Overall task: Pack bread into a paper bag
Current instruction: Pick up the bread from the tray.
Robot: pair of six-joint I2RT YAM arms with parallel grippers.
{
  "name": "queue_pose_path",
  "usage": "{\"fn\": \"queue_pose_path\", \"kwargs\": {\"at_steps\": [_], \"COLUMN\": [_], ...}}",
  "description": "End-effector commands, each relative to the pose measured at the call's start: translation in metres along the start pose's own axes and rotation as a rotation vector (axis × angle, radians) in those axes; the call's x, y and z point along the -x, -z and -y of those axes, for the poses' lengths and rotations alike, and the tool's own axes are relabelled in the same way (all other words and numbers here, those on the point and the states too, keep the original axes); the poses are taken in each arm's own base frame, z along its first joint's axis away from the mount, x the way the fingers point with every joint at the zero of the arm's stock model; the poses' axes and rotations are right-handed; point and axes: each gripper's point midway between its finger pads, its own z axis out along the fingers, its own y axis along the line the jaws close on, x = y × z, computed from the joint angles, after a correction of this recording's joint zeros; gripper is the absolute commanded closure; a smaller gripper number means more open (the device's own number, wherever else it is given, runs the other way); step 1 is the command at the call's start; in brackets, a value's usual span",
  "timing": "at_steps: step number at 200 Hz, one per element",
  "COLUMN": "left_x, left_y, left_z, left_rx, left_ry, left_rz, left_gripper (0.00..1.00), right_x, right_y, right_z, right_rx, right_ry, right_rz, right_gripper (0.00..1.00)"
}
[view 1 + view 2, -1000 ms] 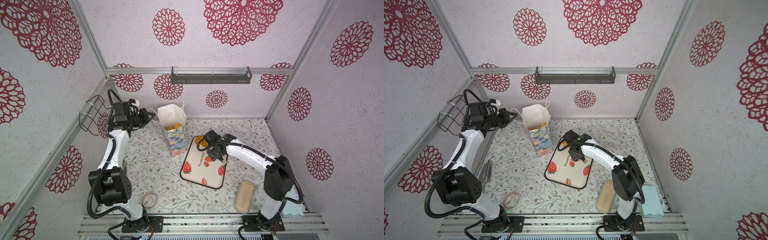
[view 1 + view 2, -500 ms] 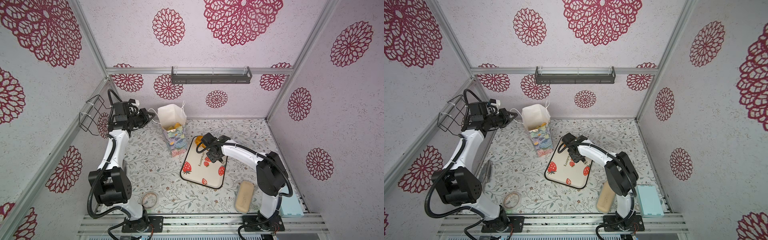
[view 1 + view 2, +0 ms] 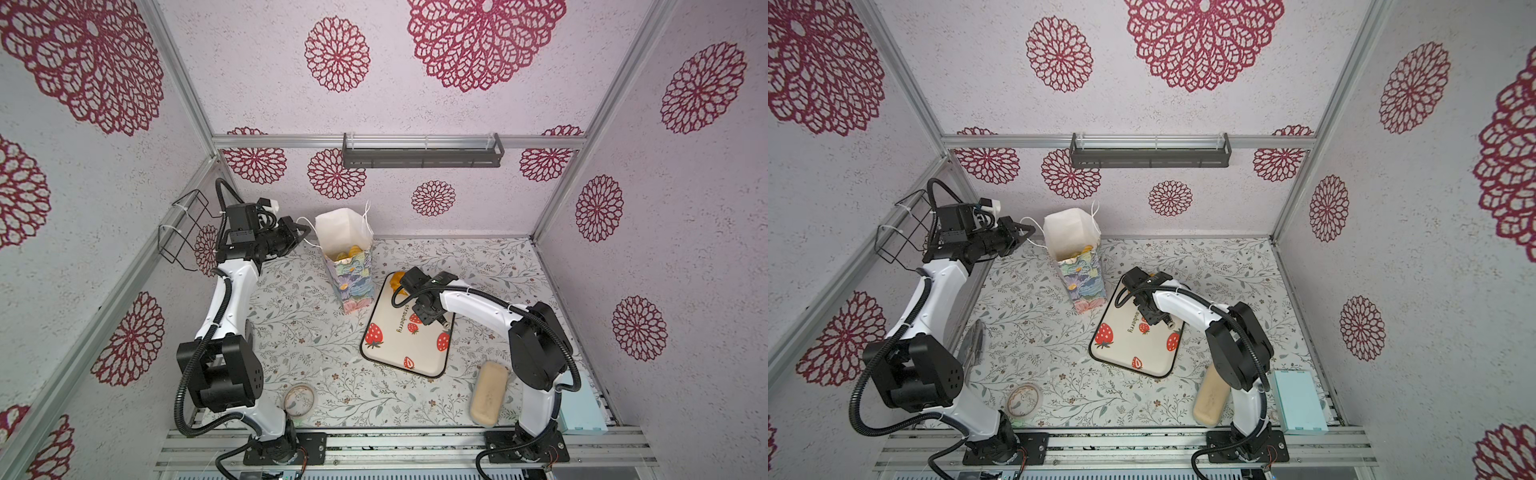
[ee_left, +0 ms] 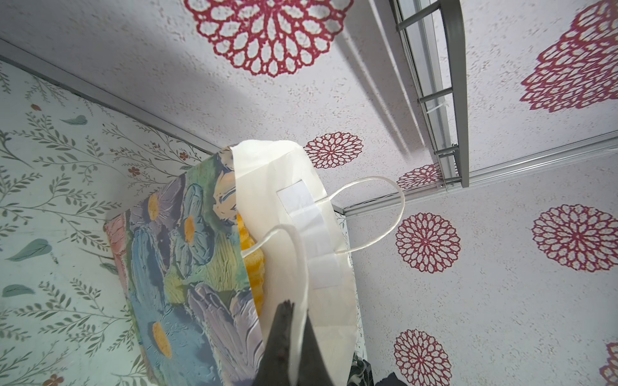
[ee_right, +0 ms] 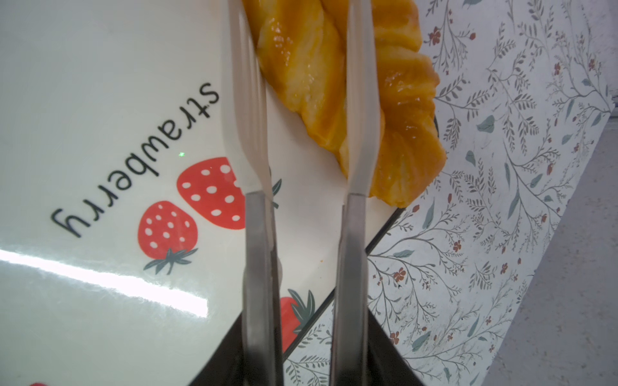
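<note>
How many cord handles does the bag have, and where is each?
2. One handle loops free from the bag's white inner wall; the second handle is pinched in the shut left gripper. Neither looks hidden.

- A staged robot test booth: aluminium frame posts (image 3: 180, 75) hold flower-patterned wall panels (image 3: 415, 112).
- The left arm (image 3: 230, 299) and right arm (image 3: 478, 303) are bolted to a slotted rail (image 3: 395, 451) beside the floral surface (image 3: 291, 332).

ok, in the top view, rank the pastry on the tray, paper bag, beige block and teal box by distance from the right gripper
1. pastry, far corner of the tray, right at the right gripper.
2. paper bag, just left of the tray.
3. beige block, near edge, right side.
4. teal box, near right corner.
</note>
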Motion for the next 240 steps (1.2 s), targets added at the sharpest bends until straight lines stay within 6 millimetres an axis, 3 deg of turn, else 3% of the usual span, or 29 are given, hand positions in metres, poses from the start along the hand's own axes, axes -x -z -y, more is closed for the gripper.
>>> {"fn": "queue_pose_path", "kwargs": {"at_steps": [1,46,132,150,172,240], "left_x": [0.007,0.008,0.008,0.008,0.009,0.008], "left_y": [0.003,0.004,0.004,0.005,0.005,0.004], "left_z": [0.003,0.004,0.003,0.003,0.003,0.001], "left_rx": [-0.016,-0.016,-0.016,-0.015,-0.015,-0.014], "left_ry": [-0.016,-0.018,-0.014,-0.013,-0.012,-0.011], "left_rz": [0.02,0.024,0.023,0.024,0.024,0.023], "left_gripper": [1.0,1.0,1.0,1.0,1.0,1.0], "right_x": [0.013,0.012,0.01,0.009,0.009,0.012], "right_y": [0.009,0.01,0.005,0.006,0.011,0.043], "right_z": [0.004,-0.001,-0.004,-0.005,-0.004,0.004], "right_rx": [-0.021,-0.013,-0.026,-0.023,-0.024,-0.006], "right_ry": [0.006,0.023,0.052,0.054,0.05,-0.008], "right_rz": [0.044,0.049,0.028,0.028,0.038,0.116], "right_gripper": [0.6,0.67,0.64,0.7,0.8,0.81]}}
